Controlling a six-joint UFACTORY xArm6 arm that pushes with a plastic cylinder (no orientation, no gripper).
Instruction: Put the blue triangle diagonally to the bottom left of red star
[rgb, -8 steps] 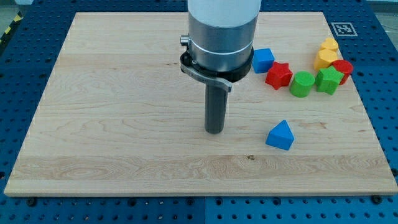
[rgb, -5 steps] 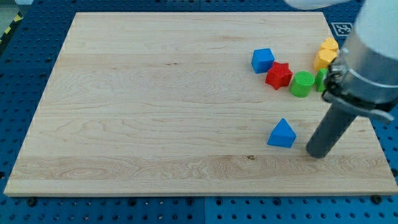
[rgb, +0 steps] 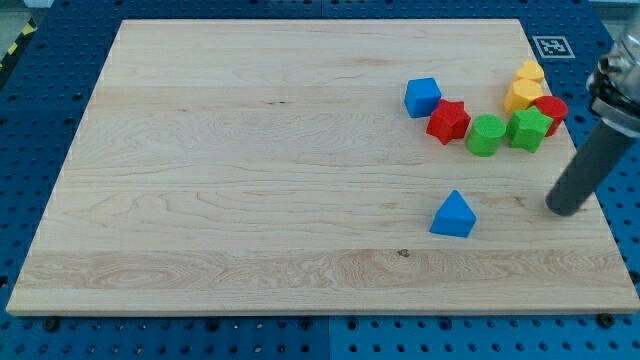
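Note:
The blue triangle (rgb: 453, 215) lies on the wooden board (rgb: 250, 170), below and slightly right of the red star (rgb: 448, 121). The red star sits in the upper right, touching a blue cube (rgb: 423, 97) on its upper left. My tip (rgb: 564, 209) rests on the board near the right edge, well to the right of the blue triangle and not touching it. It stands below the cluster of blocks.
Right of the red star lie a green cylinder (rgb: 486, 135), a green block (rgb: 528, 129), a red block (rgb: 551, 108) and two yellow blocks (rgb: 524, 88). A fiducial tag (rgb: 549, 46) marks the board's top right corner.
My tip has swept from the board's middle, left of the blue triangle, over to its right, then further right and slightly up. The blue triangle has barely shifted.

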